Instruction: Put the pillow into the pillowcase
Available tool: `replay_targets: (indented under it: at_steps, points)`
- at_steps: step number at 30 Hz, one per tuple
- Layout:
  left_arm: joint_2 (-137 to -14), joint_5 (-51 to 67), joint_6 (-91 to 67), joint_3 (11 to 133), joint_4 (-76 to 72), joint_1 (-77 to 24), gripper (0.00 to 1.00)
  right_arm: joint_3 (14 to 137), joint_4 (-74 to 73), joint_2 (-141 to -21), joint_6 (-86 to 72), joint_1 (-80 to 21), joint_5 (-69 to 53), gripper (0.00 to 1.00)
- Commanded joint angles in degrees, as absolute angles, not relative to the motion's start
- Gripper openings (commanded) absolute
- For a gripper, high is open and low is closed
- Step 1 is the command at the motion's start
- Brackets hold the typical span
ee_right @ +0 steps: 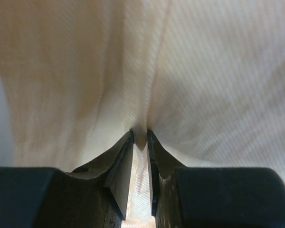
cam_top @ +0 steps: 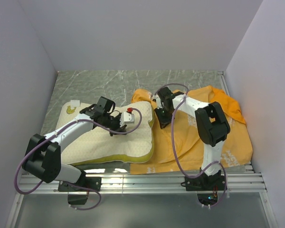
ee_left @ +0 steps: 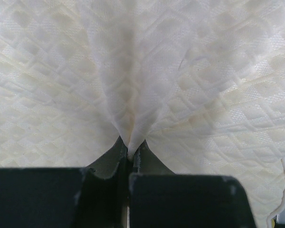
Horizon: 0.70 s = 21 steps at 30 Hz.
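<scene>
Robot lab test cell: plain white enclosure walls (cam_top: 133, 33), marbled tabletop (cam_top: 99, 85), aluminium mounting rails (cam_top: 142, 180).

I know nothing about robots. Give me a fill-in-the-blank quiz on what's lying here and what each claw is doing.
1. Seen from above, the cream pillow lies to the ____ of the pillowcase.
2. The pillowcase is coloured ____.
3. The left claw pinches a fold of the ____.
4. The right claw pinches the ____.
Missing words: left; orange; pillow; pillowcase.
</scene>
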State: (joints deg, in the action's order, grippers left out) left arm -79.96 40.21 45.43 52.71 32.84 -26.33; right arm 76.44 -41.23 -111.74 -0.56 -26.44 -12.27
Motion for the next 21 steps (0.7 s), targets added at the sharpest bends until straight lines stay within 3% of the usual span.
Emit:
replay_targets:
  at_steps: [1, 3, 7, 21]
  points:
    - [-79.4, 41.4, 46.5, 53.5, 32.5, -26.1, 0.00, 76.1, -41.1, -111.4, -0.5, -27.2, -14.0, 0.25]
    - [-79.5, 41.6, 46.6, 53.7, 32.5, -26.1, 0.00, 76.2, -41.2, -112.1, -0.5, -27.1, -14.1, 0.24]
    - [-79.4, 41.7, 47.5, 54.1, 33.4, -26.1, 0.00, 76.7, -41.6, -112.6, -0.5, -27.2, -14.9, 0.00]
    - [-75.6, 36.6, 55.4, 56.4, 38.9, -31.7, 0.00, 80.3, -43.7, -95.7, -1.9, -23.4, -20.3, 0.00]
